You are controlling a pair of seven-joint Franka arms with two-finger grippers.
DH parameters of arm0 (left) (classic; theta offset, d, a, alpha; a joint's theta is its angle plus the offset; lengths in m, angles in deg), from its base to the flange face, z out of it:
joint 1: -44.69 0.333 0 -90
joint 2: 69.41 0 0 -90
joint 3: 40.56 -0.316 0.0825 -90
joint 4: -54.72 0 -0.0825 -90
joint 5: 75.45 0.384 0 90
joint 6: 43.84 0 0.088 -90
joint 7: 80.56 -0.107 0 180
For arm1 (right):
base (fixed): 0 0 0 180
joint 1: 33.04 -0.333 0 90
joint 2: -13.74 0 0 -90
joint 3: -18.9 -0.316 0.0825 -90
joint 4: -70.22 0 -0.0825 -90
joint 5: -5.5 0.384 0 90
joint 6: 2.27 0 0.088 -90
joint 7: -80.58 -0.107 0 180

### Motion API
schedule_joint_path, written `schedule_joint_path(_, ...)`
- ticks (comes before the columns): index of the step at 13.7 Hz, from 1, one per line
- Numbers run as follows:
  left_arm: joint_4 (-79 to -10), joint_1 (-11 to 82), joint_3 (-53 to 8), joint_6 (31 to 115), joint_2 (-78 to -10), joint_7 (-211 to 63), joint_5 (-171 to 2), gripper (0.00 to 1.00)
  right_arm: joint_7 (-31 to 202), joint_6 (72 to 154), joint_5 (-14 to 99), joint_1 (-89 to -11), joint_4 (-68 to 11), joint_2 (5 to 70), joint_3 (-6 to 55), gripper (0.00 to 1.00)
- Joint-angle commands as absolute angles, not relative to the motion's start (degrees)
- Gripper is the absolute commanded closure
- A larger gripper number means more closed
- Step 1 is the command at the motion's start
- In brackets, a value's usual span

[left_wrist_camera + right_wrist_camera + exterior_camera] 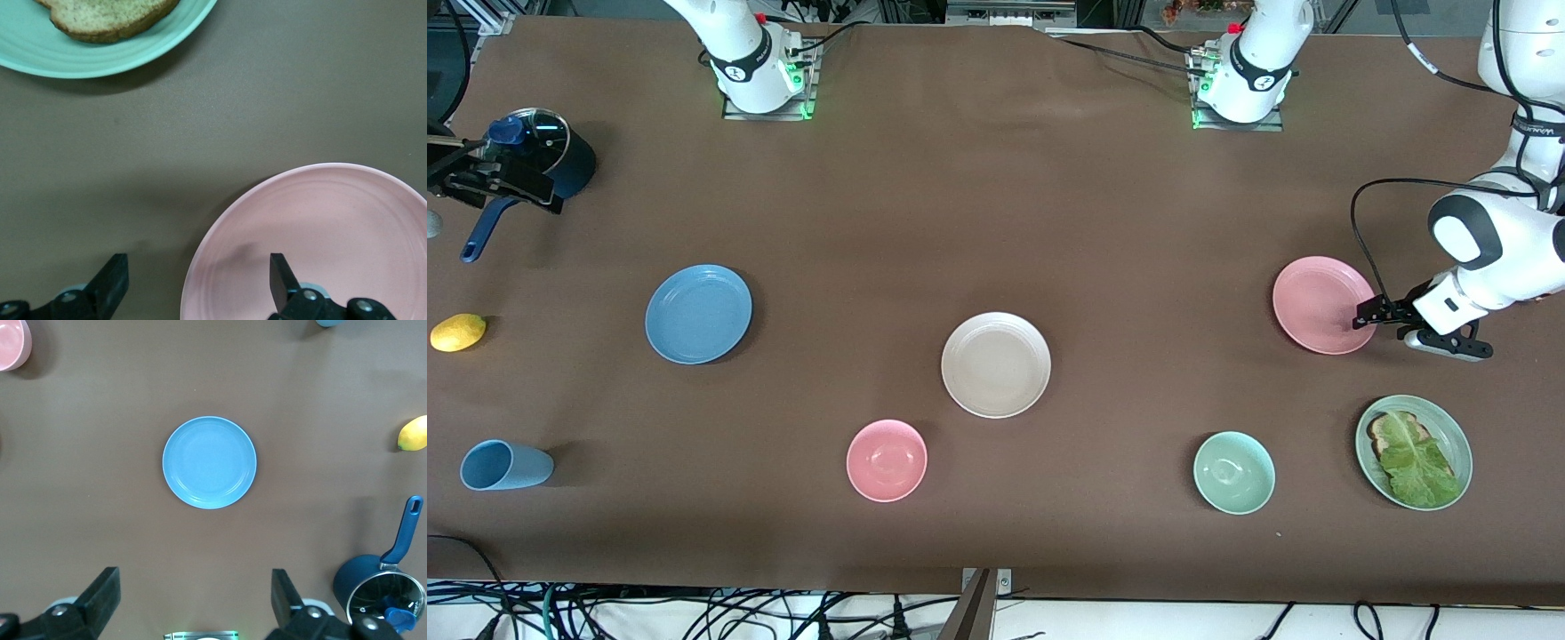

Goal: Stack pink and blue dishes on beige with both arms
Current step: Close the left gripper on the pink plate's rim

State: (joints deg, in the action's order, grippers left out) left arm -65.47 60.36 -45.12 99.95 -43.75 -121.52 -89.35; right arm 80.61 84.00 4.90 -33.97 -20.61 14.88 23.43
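Front view: left claw (1371, 317) open, straddling pink plate (1320, 304) rim; right claw (193, 597) open above the saucepan.

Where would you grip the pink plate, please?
By its rim, at the edge toward the left arm's end of the table. The pink plate lies flat and shallow, so only the rim offers purchase; the open left end effector already straddles it there.

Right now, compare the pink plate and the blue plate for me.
The pink plate sits toward the left arm's end; the blue plate toward the right arm's end. The left gripper straddles the pink plate's rim, fingers open; nothing touches the blue plate. Both are shallow, round, empty, equal in width.
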Motion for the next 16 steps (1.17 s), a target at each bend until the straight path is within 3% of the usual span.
schedule_joint_path(1,-64.55,60.69,-44.95,100.3,-42.61,-123.72,-91.79,0.06,81.37,82.37,5.68,-34.09,-19.96,14.71,23.91,0.0)
schedule_joint_path(10,-65.78,60.95,-45.21,100.74,-43.13,-134.35,-100.58,0.04,81.37,82.1,5.76,-34.01,-19.96,14.71,24.0,0.0)
schedule_joint_path(16,-72.97,60.16,-45.92,100.74,-49.27,-133.73,-100.67,0.02,81.37,82.01,5.85,-34.01,-19.96,14.79,24.52,0.0)
